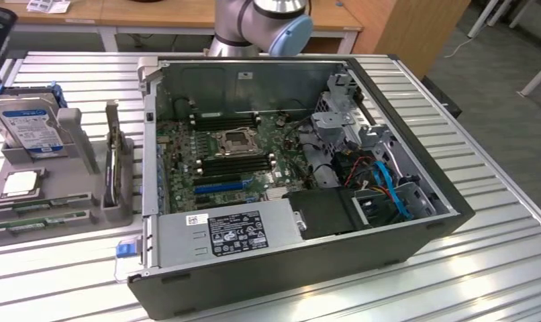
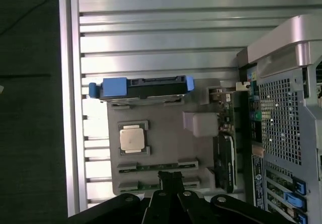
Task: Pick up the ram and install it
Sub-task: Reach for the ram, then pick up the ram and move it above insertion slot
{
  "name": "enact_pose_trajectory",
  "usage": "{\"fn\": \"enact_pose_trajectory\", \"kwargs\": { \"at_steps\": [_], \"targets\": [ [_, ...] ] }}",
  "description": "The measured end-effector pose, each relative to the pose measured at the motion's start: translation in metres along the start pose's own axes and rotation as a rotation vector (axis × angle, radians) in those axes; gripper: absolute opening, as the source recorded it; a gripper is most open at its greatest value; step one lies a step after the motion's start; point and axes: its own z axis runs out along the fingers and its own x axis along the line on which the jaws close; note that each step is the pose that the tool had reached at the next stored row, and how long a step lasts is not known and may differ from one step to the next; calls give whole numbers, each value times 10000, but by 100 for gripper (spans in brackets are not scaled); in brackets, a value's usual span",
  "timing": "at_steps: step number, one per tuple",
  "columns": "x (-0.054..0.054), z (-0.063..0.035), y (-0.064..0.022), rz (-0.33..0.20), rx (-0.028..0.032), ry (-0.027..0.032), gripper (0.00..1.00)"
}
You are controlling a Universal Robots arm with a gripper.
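**A:** A ribbed metal table (image 1: 485, 268) carries everything here. What is nearest in the exterior view?

**B:** The open case (image 1: 280, 288), which lies on its side. Its power supply (image 1: 225, 231) sits at the near edge. Behind it is the motherboard (image 1: 185, 144), with the socket (image 1: 236, 141) between rows of black slots (image 1: 235, 164).

**A:** And where is the ram?

**B:** The ram (image 1: 37, 219) is outside the case. It stands on its long edge in the grey holder (image 1: 66, 180), which stands on the exterior view's left of the case. I see two green sticks in the holder's nearest slots, one just behind the other.

**A:** What more does the holder keep?

**B:** Going farther, the processor (image 1: 21, 182) lies flat behind the ram. A dark card (image 1: 118, 164) stands on edge at the side next to the case. The hard drive (image 1: 29, 127) stands upright at the far end. Beyond the case the arm (image 1: 257, 20) rises from the table's far edge, with wooden desks (image 1: 145, 13) behind it.

**A:** And the gripper?

**B:** In the wrist view the gripper (image 2: 171, 176) hangs above the holder, over the ram slots. Its fingers (image 2: 166, 179) are pressed together and grasp nothing. One green stick shows just past the tips.
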Motion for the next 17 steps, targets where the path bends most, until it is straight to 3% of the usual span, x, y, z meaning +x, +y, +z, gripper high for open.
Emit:
{"fn": "enact_pose_trajectory", "kwargs": {
  "at_steps": [17],
  "targets": [
    [3, 0, -1, -5, 0, -1, 10]
  ]
}}
